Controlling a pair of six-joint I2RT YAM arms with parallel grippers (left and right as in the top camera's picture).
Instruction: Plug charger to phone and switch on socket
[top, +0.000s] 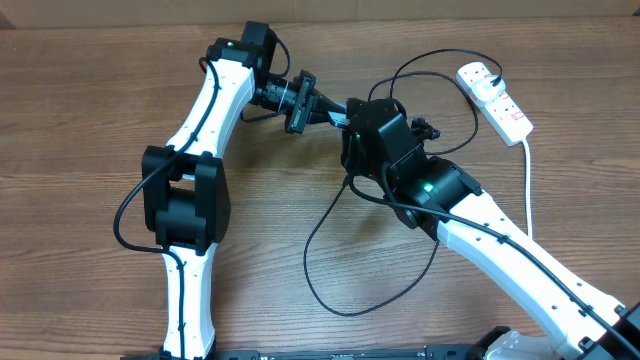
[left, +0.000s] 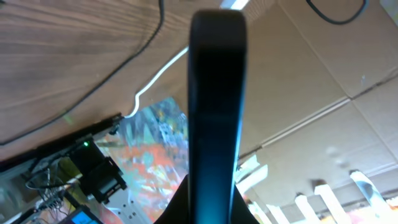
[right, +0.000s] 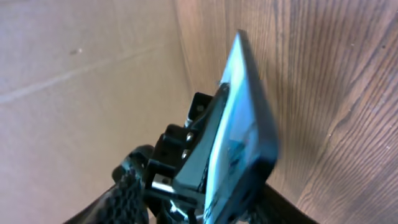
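**Holding the phone in the air for the cable**

Gripping the phone (right: 249, 124) by one end, the left gripper (top: 330, 108) has its fingers closed on it and carries it clear of the table (top: 90, 90), at the far middle of the scene. The left wrist view sees it only as a dark edge; the right wrist view sees it tilted, with its blue screen lit.

The right gripper (top: 352, 122) sits just beside the phone, on its right. Its fingers are hidden from above under its own wrist housing, and I cannot tell whether they are open or closed, but they do not hold the cable's tip.

The charger cable (top: 345, 312) lies in a wide slack loop on the near side of the two wrists. A second loop arcs off to the far right, toward the power strip (top: 495, 98). Its plug seems to sit at the strip's far end, though that is too small to be sure of. No cable shows at the phone's edge in either wrist view, so the joining looks not yet done, and the red switches (top: 516, 118) remain to be pressed.

What could go wrong:
- The phone is held at one end only. A push from a tip that misses the port could pivot it in the fingers or slide it out.
- The slack loop runs under the right arm. A sweep toward the strip could snag it and drag the tip away from the phone.
- A hard tug on the far loop could shift the light strip or loosen the plug.
- The strip lies well apart from both grippers, so reaching its switch means one arm must leave the phone.
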